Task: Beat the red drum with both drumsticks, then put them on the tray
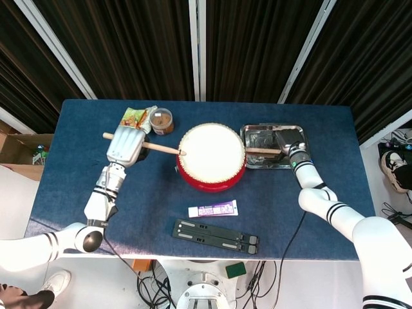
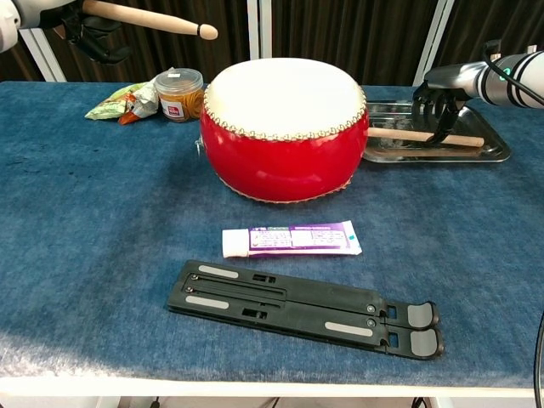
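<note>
The red drum (image 1: 211, 156) with its white skin stands mid-table, also seen in the chest view (image 2: 285, 127). My left hand (image 1: 125, 147) grips one wooden drumstick (image 2: 149, 19), raised left of the drum with its tip near the drum's left rim. The second drumstick (image 2: 421, 136) lies flat in the metal tray (image 2: 399, 115) right of the drum, its tip toward the drum. My right hand (image 2: 442, 106) hangs over that stick with fingers pointing down onto it. They no longer grip it.
A toothpaste tube (image 2: 289, 240) and a black folding stand (image 2: 306, 308) lie in front of the drum. A brown jar (image 2: 179, 93) and a snack packet (image 2: 119, 104) sit at the back left, under the raised stick.
</note>
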Controlling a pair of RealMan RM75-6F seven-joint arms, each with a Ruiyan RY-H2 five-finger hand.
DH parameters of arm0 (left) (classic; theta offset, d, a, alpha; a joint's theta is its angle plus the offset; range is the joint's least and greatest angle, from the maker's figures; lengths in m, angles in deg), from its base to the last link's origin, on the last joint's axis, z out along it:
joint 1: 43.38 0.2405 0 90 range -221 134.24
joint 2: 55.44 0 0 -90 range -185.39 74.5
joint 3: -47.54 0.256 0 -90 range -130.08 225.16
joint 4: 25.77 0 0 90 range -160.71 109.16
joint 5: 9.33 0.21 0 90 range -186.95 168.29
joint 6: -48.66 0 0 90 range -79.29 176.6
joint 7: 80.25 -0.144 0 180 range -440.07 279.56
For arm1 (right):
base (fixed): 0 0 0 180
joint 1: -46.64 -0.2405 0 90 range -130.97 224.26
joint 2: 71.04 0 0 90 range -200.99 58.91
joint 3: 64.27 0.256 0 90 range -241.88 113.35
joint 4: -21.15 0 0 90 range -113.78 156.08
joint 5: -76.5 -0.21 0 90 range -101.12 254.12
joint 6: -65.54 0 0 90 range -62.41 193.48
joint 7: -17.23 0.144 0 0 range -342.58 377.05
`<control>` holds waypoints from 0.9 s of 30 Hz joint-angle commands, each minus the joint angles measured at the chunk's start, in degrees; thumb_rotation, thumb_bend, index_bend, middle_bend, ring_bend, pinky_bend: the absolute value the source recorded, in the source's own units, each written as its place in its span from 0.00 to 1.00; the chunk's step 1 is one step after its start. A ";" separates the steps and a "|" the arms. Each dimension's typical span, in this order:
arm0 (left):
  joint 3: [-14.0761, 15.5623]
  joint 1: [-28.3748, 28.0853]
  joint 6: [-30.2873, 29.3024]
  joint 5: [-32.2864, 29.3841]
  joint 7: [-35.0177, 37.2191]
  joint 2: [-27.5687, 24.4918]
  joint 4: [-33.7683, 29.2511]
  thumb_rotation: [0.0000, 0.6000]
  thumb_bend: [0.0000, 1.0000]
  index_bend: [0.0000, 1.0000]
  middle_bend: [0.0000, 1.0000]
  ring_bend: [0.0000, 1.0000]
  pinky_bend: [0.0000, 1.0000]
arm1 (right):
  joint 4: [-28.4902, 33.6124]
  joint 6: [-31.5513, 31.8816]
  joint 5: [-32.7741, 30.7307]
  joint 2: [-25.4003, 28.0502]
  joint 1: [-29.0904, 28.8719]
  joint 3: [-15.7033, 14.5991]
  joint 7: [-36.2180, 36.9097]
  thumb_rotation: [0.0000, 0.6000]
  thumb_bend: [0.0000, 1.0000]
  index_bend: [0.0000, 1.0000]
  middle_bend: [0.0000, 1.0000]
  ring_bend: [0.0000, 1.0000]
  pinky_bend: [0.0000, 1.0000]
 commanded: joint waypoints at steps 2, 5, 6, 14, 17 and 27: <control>-0.32 -0.09 0.43 -0.06 0.68 -0.07 -0.53 1.00 0.38 1.00 1.00 1.00 1.00 | 1.85 0.35 -1.37 1.16 0.05 0.22 -0.48 1.00 0.17 0.28 0.32 0.20 0.32; -0.73 -0.33 1.12 -0.20 1.59 -0.09 -1.09 1.00 0.38 1.00 1.00 1.00 1.00 | 5.41 1.17 -1.71 3.64 0.50 0.39 -0.35 1.00 0.17 0.27 0.32 0.20 0.32; -0.84 -0.42 1.28 -0.19 1.83 -0.07 -1.27 1.00 0.38 1.00 1.00 1.00 1.00 | 7.08 2.03 -1.30 4.65 0.77 0.65 -0.08 1.00 0.17 0.27 0.32 0.20 0.32; -1.48 -2.38 2.11 -0.08 0.74 1.80 -2.08 1.00 0.38 1.00 1.00 1.00 1.00 | 32.74 13.37 5.42 21.44 5.90 4.69 4.14 1.00 0.17 0.27 0.34 0.20 0.32; -1.76 -3.60 2.75 -1.67 -1.54 2.73 -2.39 1.00 0.38 1.00 1.00 1.00 1.00 | 41.93 16.64 6.74 28.14 7.06 5.86 3.73 1.00 0.17 0.27 0.35 0.20 0.32; -3.94 -7.55 3.48 -9.75 -7.87 4.76 -3.22 1.00 0.39 1.00 1.00 1.00 1.00 | 61.69 16.93 5.21 42.04 6.09 10.48 5.10 1.00 0.17 0.29 0.42 0.22 0.36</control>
